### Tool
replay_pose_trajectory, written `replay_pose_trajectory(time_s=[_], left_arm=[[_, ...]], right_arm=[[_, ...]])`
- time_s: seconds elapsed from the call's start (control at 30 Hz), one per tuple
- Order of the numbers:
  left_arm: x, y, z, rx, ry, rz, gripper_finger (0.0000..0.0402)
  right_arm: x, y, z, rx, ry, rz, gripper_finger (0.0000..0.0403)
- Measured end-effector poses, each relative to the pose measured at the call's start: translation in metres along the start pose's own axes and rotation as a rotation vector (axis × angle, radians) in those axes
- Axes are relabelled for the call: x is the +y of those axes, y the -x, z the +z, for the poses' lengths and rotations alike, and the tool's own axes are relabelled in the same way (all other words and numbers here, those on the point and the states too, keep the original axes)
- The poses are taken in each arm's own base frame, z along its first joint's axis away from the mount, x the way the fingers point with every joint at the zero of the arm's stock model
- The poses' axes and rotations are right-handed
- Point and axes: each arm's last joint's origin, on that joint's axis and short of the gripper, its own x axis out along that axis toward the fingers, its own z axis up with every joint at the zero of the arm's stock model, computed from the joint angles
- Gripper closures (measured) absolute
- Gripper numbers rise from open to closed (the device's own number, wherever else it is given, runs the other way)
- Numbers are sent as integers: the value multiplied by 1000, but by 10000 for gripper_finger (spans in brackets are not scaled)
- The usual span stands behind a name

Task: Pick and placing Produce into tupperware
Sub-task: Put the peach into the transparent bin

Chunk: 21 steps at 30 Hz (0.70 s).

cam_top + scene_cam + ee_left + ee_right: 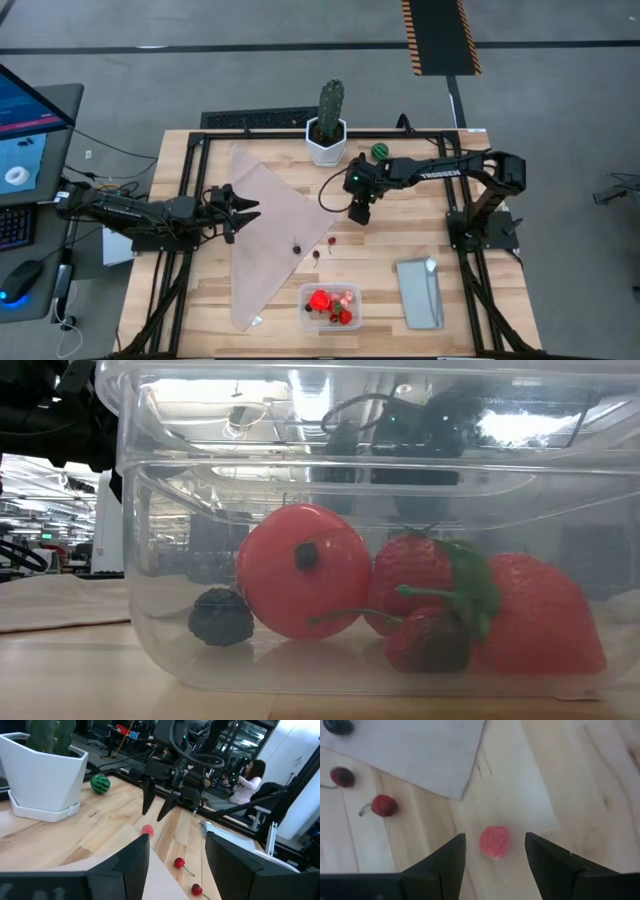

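— High view first: where are you sitting right now?

— I'm hanging my right pincer (359,214) over bare wood near the table's middle, just right of the cloth (272,232). My fingers (441,866) are standing spread apart, gripping nothing, and a pink bit (495,841) is lying on the wood between them, not touched.

— And the other produce?

— Two cherries (383,805) are lying on the wood just beside the cloth's edge, nearer the front, and one dark cherry (296,249) is sitting on the cloth. The green ball (380,151) is resting at the far edge, right of the cactus (329,119).

— The tub?

— The tub (331,305) is standing at the near edge, holding a red ball (303,570), strawberries (540,615) and dark bits. A folded grey cloth is lying to its right.

— Your left pincer?

— My left pincer (238,211) is waiting open over the cloth's left edge.
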Motion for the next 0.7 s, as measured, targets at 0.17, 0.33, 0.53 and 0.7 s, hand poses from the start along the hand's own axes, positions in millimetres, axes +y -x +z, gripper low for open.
replay_pose_trajectory(time_s=[0.17,0.33,0.53,0.7], left_arm=[[0,0,0,0,0,0,219],[0,0,0,1,-3,0,219],[0,0,0,0,-5,0,219],[0,0,0,0,-5,1,219]], right_arm=[[-8,-6,-10,13,-33,-10,177],[-9,-10,-11,-32,-35,20,177],[-12,-25,-18,28,-55,26,177],[-10,-42,-17,37,-36,42,177]])
